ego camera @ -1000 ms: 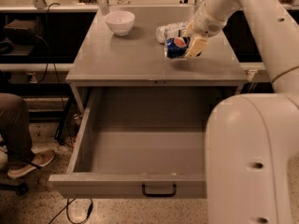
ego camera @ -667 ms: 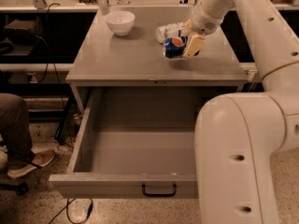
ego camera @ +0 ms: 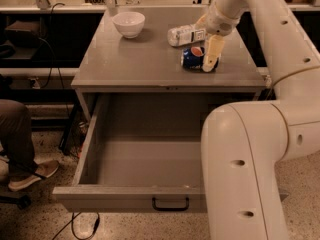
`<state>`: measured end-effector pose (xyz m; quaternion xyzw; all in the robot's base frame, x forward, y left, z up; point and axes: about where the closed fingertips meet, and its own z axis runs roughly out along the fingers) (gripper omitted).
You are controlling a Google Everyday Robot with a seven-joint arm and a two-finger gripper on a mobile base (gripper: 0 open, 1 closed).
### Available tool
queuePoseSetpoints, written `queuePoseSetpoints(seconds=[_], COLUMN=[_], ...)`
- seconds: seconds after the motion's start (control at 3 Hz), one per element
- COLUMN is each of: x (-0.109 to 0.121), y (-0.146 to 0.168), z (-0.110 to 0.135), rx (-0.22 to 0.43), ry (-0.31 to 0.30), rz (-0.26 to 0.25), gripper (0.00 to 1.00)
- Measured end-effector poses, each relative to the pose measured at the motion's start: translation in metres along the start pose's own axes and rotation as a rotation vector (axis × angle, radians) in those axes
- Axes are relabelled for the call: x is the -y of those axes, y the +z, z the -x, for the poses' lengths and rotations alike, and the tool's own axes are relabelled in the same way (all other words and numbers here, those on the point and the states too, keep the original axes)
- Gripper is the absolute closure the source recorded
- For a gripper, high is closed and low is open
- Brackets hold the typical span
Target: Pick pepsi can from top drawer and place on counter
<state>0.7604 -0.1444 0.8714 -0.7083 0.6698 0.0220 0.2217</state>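
The pepsi can (ego camera: 192,58) is blue with a round logo and lies on its side at the front right of the grey counter (ego camera: 140,59). My gripper (ego camera: 205,60) reaches down from the arm at the upper right and is open around the can, with one cream finger (ego camera: 211,53) in front of the can's right end. The can is on the counter top. The top drawer (ego camera: 91,149) is pulled wide open below the counter. Its black handle (ego camera: 170,204) is at the front. The visible part of the drawer holds nothing.
A clear plastic bottle (ego camera: 186,35) lies on its side just behind the can. A white bowl (ego camera: 129,24) stands at the counter's back left. My arm's large white link (ego camera: 250,174) covers the drawer's right side. A person's leg and shoe (ego camera: 22,154) are at the left.
My gripper has opened and let go of the pepsi can, which now lies on the counter. The drawer has stayed open.
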Motion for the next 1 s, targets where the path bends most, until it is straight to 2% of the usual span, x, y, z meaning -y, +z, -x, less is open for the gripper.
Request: queuePoseSetpoints(seconds=[0.33, 0.67, 1.0], x=[-0.002, -0.011, -0.028], y=[-0.006, -0.026, -0.040], z=[-0.012, -0.048, -0.094], rx=[0.000, 0.039, 0.097], ry=[0.029, 0.136, 0.262], rz=[-0.008, -0.042, -0.062], gripper=[0.00, 0.00, 0.00])
